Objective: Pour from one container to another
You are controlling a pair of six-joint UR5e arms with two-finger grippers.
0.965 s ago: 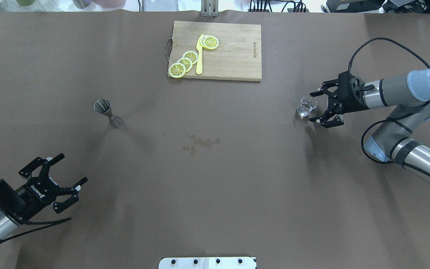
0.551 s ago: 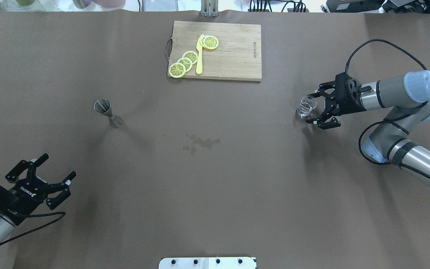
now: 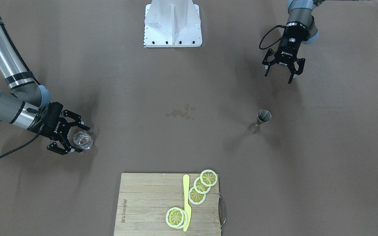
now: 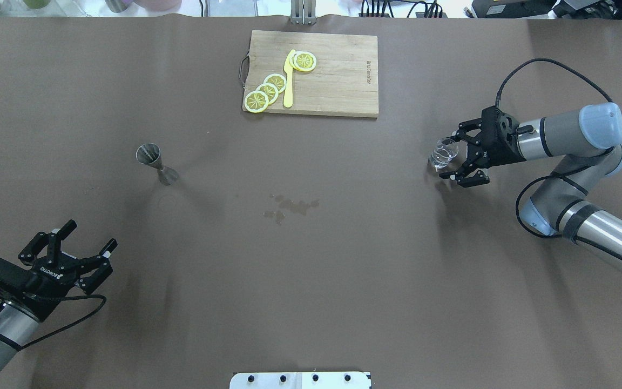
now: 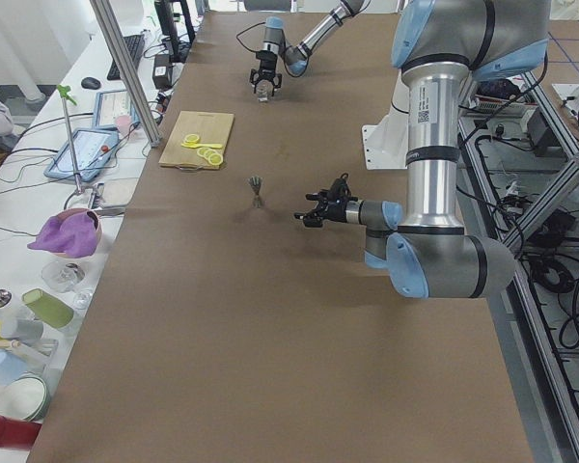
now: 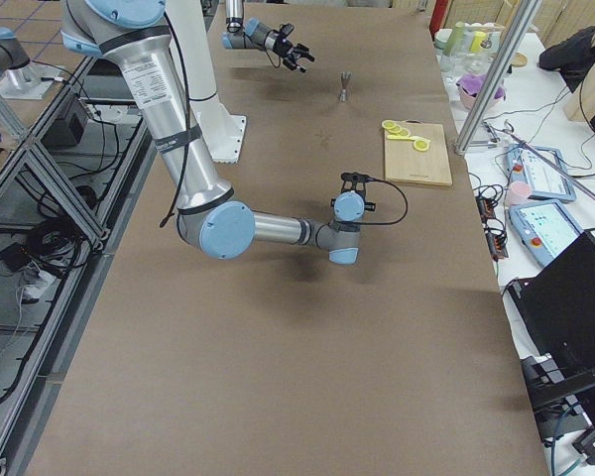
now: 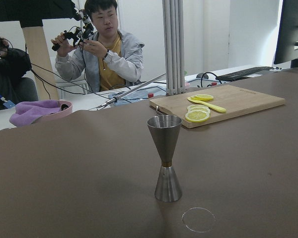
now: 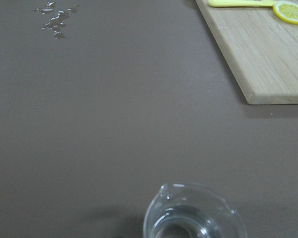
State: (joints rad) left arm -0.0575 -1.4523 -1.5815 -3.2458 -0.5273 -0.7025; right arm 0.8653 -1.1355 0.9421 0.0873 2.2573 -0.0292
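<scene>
The small clear glass [image 4: 444,153] stands on the brown table at the right, with a little clear liquid in it. My right gripper [image 4: 454,155] is open and level with it, one finger on each side and not touching. From the right wrist view only the glass's rim [image 8: 193,218] shows, at the bottom edge. The steel jigger [image 4: 155,162] stands upright at the left middle, and fills the centre of the left wrist view [image 7: 165,156]. My left gripper [image 4: 91,235] is open and holds nothing, low at the near left, well back from the jigger.
A wooden cutting board [image 4: 338,75] with lemon slices [image 4: 268,89] and a yellow knife [image 4: 289,78] lies at the far middle. Wet spots [image 4: 291,206] mark the table centre. A faint ring [image 7: 198,219] lies before the jigger. Two people [image 7: 102,47] sit beyond the far edge.
My right gripper has barely moved; its open fingers still flank the glass. My left gripper has moved only a little, still open.
</scene>
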